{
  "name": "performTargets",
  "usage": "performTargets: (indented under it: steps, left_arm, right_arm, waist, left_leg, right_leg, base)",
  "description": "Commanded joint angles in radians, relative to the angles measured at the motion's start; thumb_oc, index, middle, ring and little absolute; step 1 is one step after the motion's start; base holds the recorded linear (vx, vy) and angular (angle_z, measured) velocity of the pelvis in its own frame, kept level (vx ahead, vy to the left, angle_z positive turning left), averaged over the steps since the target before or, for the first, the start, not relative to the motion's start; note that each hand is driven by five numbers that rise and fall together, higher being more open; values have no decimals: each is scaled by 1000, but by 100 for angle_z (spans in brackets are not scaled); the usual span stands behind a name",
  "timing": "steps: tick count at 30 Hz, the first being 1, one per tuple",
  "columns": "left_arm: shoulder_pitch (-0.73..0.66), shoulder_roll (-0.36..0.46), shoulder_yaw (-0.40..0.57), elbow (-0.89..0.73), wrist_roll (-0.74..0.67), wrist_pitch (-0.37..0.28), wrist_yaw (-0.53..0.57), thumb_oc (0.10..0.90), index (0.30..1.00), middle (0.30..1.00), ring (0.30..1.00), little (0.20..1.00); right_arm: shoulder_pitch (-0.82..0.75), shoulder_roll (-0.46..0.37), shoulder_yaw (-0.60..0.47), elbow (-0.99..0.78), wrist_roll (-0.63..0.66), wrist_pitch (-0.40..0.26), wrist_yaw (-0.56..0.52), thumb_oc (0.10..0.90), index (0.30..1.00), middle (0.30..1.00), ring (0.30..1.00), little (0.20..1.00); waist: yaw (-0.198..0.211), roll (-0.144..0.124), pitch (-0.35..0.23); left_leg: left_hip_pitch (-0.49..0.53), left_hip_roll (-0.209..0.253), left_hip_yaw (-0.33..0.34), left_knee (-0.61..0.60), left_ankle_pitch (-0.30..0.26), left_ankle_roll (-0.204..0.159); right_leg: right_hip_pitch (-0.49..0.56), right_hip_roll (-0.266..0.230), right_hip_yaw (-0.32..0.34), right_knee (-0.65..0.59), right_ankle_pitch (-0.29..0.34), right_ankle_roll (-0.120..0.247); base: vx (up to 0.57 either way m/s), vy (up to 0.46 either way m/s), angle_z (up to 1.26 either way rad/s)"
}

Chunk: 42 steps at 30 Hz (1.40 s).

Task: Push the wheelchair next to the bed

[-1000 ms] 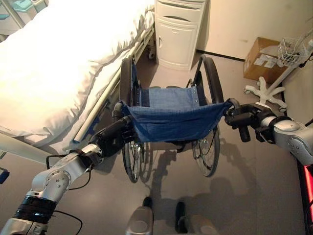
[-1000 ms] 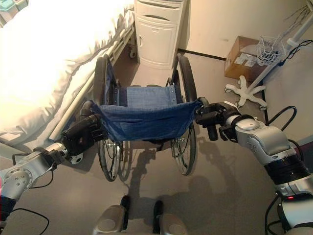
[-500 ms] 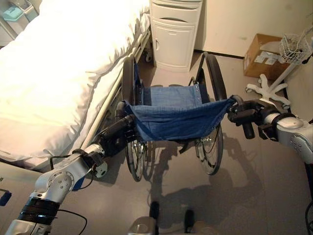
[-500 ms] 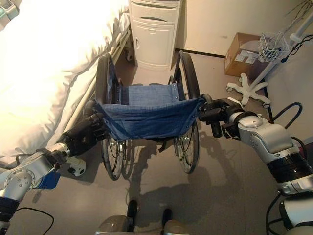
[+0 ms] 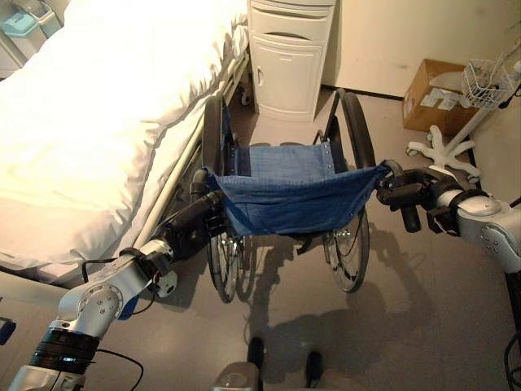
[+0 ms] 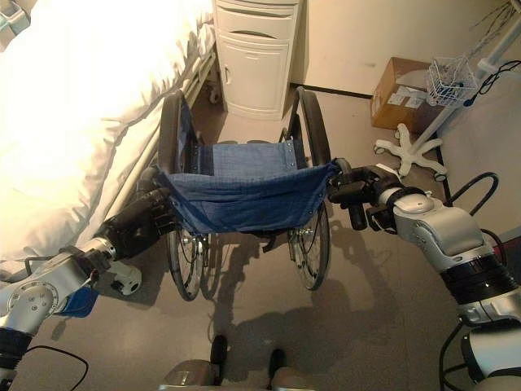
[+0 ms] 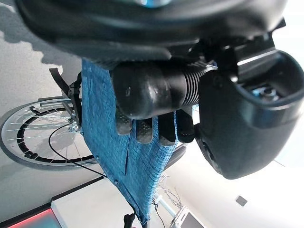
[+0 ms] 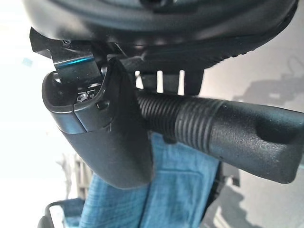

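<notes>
The wheelchair (image 5: 285,195) has a blue cloth seat and back and black wheels. It stands alongside the bed (image 5: 89,106), which has a white duvet, with its left wheel close to the bed frame. My left hand (image 5: 194,221) is shut on the left push handle (image 7: 152,90), its fingers (image 7: 142,130) curled round the grip. My right hand (image 5: 404,197) is shut on the ribbed right push handle (image 8: 228,133), with the thumb (image 8: 104,128) laid over it.
A white bedside cabinet (image 5: 291,57) stands just ahead of the wheelchair by the wall. To the right are a cardboard box (image 5: 435,98) and a white wheeled stand (image 5: 444,151) carrying a wire basket (image 5: 488,81). Bare floor lies right of the chair.
The whole picture has shifted, so the camera moved. The wheelchair has rolled slightly forward along the bed. Both hands keep hold of the handles.
</notes>
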<state>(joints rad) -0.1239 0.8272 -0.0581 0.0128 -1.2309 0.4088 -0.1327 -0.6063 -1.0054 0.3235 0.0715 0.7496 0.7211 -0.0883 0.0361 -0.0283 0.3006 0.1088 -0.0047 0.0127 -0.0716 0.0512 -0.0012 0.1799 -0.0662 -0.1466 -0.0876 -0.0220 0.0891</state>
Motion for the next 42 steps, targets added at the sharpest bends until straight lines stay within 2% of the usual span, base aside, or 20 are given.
performTargets:
  steps: [1,3,4,6,7,8,9,10,18,23,27,29,30,32,37,40,42]
  left_arm:
    - [-207,14,138,-85,-87,-213,-51,400,300,300,300,300]
    - [-208,14,139,-88,-82,-210,-42,400,300,300,300,300]
    - [-208,15,140,-88,-81,-207,-40,400,300,300,300,300]
    - [-204,17,145,-91,-83,-201,-26,400,300,300,300,300]
    - [-200,17,148,-92,-82,-198,-18,482,422,422,422,422]
    - [-199,17,149,-92,-80,-197,-15,505,458,458,458,458]
    - [-196,16,153,-91,-81,-194,-5,598,596,596,596,596]
    - [-192,14,155,-81,-79,-196,-3,800,900,900,900,900]
    - [-165,36,199,-72,-65,-204,31,800,900,900,900,900]
    - [-128,66,262,-76,9,-234,56,800,900,900,900,900]
    - [-66,105,358,-62,132,-247,55,800,900,900,900,900]
    - [-7,134,439,-50,206,-256,43,800,900,900,900,900]
    - [0,136,448,-48,207,-257,42,800,900,900,900,900]
    - [63,148,528,-38,207,-270,32,800,900,900,900,900]
    - [137,165,635,-12,228,-272,10,800,900,900,900,900]
    - [156,164,656,-21,165,-264,-26,800,900,900,900,900]
    - [187,143,689,-39,189,-275,-7,800,900,900,900,900]
  right_arm:
    - [-21,79,44,-159,86,-150,106,400,300,300,300,300]
    - [-20,78,37,-156,78,-150,99,413,319,319,319,319]
    - [-21,77,37,-156,79,-149,98,450,375,375,375,375]
    - [-19,74,30,-158,84,-145,94,631,646,646,646,646]
    - [-14,72,25,-159,84,-146,89,761,841,841,841,841]
    - [-12,71,23,-160,84,-147,87,800,900,900,900,900]
    - [-6,71,14,-159,85,-147,84,800,900,900,900,900]
    - [0,74,7,-157,86,-145,75,800,900,900,900,900]
    - [43,43,-49,-168,62,-163,58,800,900,900,900,900]
    - [105,-2,-143,-192,24,-183,38,800,900,900,900,900]
    - [204,-54,-283,-198,-14,-191,52,800,900,900,900,900]
    - [292,-86,-392,-202,-23,-198,59,800,900,900,900,900]
    - [304,-88,-405,-203,-24,-201,60,800,900,900,900,900]
    - [396,-100,-519,-201,-28,-225,53,800,900,900,900,900]
    - [509,-95,-693,-168,-40,-258,47,800,900,900,900,900]
    - [553,-93,-750,-156,-25,-270,31,800,900,900,900,900]
    - [590,-67,-796,-150,-33,-282,30,800,900,900,900,900]
  waist:
    - [12,10,-221]
    - [12,11,-224]
    - [12,12,-225]
    - [12,12,-226]
    - [12,13,-226]
    - [12,13,-226]
    - [11,13,-225]
    - [11,14,-225]
    - [5,14,-234]
    - [-5,16,-235]
    - [-16,17,-236]
    - [-20,16,-237]
    - [-21,16,-237]
    - [-30,16,-233]
    - [-39,16,-234]
    - [-41,15,-235]
    - [-39,16,-235]
  left_leg:
    - [-3,-2,55,80,-75,-46]
    - [-1,1,60,76,-73,-48]
    - [0,1,60,75,-72,-48]
    - [3,2,60,71,-71,-48]
    - [4,2,61,70,-71,-48]
    - [4,3,61,70,-71,-48]
    - [5,3,62,69,-71,-49]
    - [7,4,63,65,-71,-49]
    - [19,6,74,44,-71,-48]
    - [24,8,86,37,-73,-46]
    - [28,11,95,28,-74,-44]
    - [26,11,97,23,-76,-43]
    - [27,11,97,23,-76,-43]
    - [28,14,103,22,-79,-42]
    - [34,17,111,10,-81,-41]
    - [34,16,110,7,-82,-40]
    - [31,16,109,6,-83,-40]
  right_leg:
    - [-56,16,-31,43,14,-5]
    - [-52,15,-34,39,14,-4]
    - [-51,15,-34,38,14,-4]
    - [-49,16,-35,35,15,-4]
    - [-48,15,-36,34,15,-3]
    - [-48,15,-36,34,15,-3]
    - [-47,15,-36,32,15,-3]
    - [-45,15,-37,29,16,-2]
    - [-41,16,-38,18,16,2]
    - [-44,18,-33,21,12,4]
    - [-48,22,-28,25,8,5]
    - [-53,24,-24,25,6,6]
    - [-52,24,-24,26,5,6]
    - [-56,26,-22,28,2,7]
    - [-57,30,-19,25,0,11]
    - [-58,30,-18,24,-2,12]
    - [-60,31,-16,22,-3,12]
  base:
    - [0,0,0]
    - [0,0,0]
    - [0,0,0]
    - [0,0,0]
    - [0,0,0]
    - [0,0,0]
    - [0,0,0]
    - [0,0,0]
    - [-11,5,-3]
    - [0,0,0]
    - [-10,5,-2]
    - [-20,4,-6]
    - [-54,2,-7]
    - [-23,5,-7]
    - [-5,1,-5]
    - [-1,-2,-2]
    - [0,0,0]
